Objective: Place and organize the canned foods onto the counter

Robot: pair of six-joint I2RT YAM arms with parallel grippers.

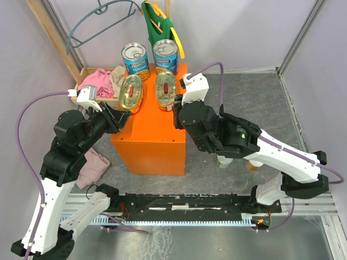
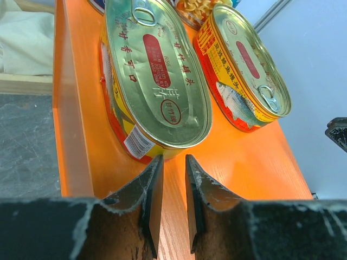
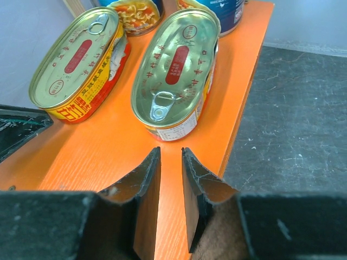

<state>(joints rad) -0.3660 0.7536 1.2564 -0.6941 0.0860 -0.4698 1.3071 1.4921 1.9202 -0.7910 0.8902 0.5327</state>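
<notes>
The orange counter [image 1: 152, 141] stands mid-table. On its far end are two tall blue-labelled cans [image 1: 135, 58] [image 1: 165, 55], with two flat oval yellow-red tins [image 1: 131, 93] [image 1: 166, 90] in front of them. My left gripper [image 2: 174, 158] hovers over the counter top just short of the left oval tin [image 2: 154, 76]; its jaws are nearly together and hold nothing. In front of the right oval tin [image 3: 176, 70], my right gripper [image 3: 171, 150] is the same, narrow gap and empty. Two small white-lidded cans [image 1: 223, 160] [image 1: 252, 164] peek out on the table under the right arm.
A wooden tray of clothes [image 1: 100, 81] sits against the counter's far left. A green bag [image 1: 160, 24] hangs behind the blue cans. A pink cloth [image 1: 95, 165] lies on the table left of the counter. Grey table stretches to the right [image 1: 260, 103].
</notes>
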